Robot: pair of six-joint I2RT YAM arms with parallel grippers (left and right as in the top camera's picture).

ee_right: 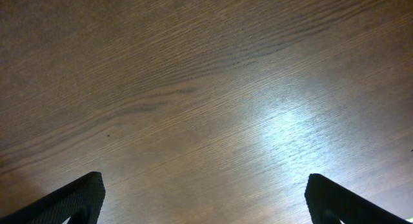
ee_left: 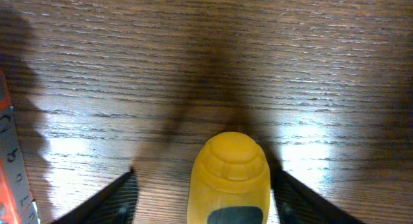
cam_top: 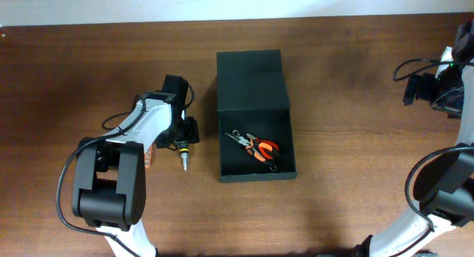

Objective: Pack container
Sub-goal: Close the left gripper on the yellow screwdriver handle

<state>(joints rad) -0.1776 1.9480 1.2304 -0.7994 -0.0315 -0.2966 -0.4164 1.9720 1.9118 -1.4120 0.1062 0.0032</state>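
Dark wood surface (cam_top: 89, 64) all round, and the container (cam_top: 220, 146) sits about mid-table with its lid (cam_top: 250, 79) folded flat to the far side, so the box part is wide open. A pair of orange-handled pliers (cam_top: 258, 147) lies inside, in the middle of the box floor. The left gripper (ee_left: 205, 177) is down low just left of the container, with only a strip of bare wood between them. It straddles a screwdriver (cam_top: 183, 158) whose tip points toward the near edge. In the left wrist view the yellow handle (ee_left: 230, 175) sits between the fingers with a gap on each side, tighter on the right, so I'd say it's parted and not clamped on anything yet. The right gripper (ee_right: 203, 195) is way off at the far right, spread wide over bare wood, holding nothing. What worries me is that the handle looks rounded and slick and isn't centred. One finger could land first and roll or nudge it, leaving a crooked pinch. If the screwdriver then hangs tilted, its shaft could clip the container's left wall on the way over. There's also an orange thing (ee_left: 11, 166) just to the left, can't tell what, that could get bumped.
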